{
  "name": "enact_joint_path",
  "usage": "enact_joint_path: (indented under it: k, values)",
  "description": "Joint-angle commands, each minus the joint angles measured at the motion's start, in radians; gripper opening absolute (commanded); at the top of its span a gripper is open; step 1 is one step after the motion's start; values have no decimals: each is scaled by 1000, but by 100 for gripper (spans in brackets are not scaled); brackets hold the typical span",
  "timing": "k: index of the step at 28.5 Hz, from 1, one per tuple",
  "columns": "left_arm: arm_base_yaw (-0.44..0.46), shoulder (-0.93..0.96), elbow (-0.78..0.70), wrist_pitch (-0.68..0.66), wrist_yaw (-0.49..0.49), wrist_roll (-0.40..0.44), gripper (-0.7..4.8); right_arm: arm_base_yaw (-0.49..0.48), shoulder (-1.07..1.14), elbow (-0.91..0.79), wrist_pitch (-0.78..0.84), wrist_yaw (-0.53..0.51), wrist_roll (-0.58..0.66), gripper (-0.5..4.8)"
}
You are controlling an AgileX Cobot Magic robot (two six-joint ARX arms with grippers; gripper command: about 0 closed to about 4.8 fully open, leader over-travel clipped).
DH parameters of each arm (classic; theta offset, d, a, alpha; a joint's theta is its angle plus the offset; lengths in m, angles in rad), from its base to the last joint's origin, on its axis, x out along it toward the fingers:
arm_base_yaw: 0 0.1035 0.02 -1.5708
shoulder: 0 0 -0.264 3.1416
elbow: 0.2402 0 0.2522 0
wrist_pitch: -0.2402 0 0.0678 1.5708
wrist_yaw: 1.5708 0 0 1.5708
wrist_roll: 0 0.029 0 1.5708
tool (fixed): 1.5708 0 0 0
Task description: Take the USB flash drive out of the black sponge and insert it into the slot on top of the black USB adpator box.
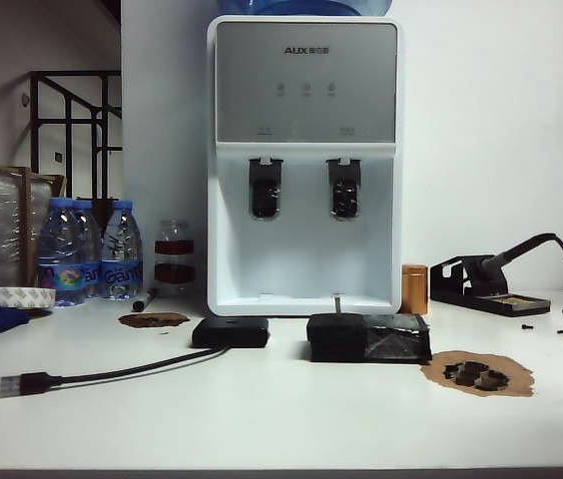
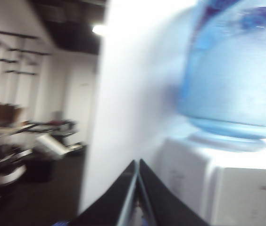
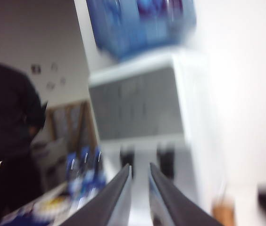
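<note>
The black sponge [image 1: 368, 337], partly wrapped in shiny tape, lies on the white table in front of the water dispenser. The tiny USB flash drive [image 1: 337, 302] sticks upright out of its left part. Just left of it sits the flat black USB adpator box [image 1: 230, 331]; its cable runs left to a silver plug [image 1: 8, 385]. Neither gripper shows in the exterior view. My left gripper [image 2: 137, 162] is raised, shut and empty, facing the dispenser's blue jug. My right gripper [image 3: 140, 165] is also raised, its jaws a narrow gap apart with nothing between them.
A white water dispenser [image 1: 304, 160] stands at the back centre. Water bottles [image 1: 87, 249] and a jar are at the left, a tape roll [image 1: 7, 296] at the far left. A soldering iron stand [image 1: 486, 284], a copper cylinder [image 1: 414, 289], foam scraps [image 1: 476, 374] and loose screws are at the right. A person [image 3: 5, 141] stands beside the table.
</note>
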Motion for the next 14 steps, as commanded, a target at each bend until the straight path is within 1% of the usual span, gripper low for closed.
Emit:
enact_joint_path:
  k: [1,5,7,8,9,10,11,13,14]
  values:
    - [9,129,55,115,215,0,-4,1,34,144,-59,79,-114,68]
    - [11,275,119,121,344,0,-4,1,165,309,-148,67,-134,68]
    - [13,340,140,135,443,1,-4,1,240,382,-202,26,-151,68]
    - [13,390,145,181,512,1,-4,2,301,437,-237,18,-170,68]
    - [13,423,145,213,541,2,-4,2,349,473,-254,29,-186,68]
    - [12,472,145,259,550,2,-4,2,394,500,-252,35,-202,68]
    - [12,502,145,278,550,2,-4,3,417,511,-246,48,-201,68]
    - [12,553,145,299,551,2,-4,8,452,518,-222,55,-202,68]
    - [12,576,145,301,555,2,-4,18,473,519,-208,79,-198,68]
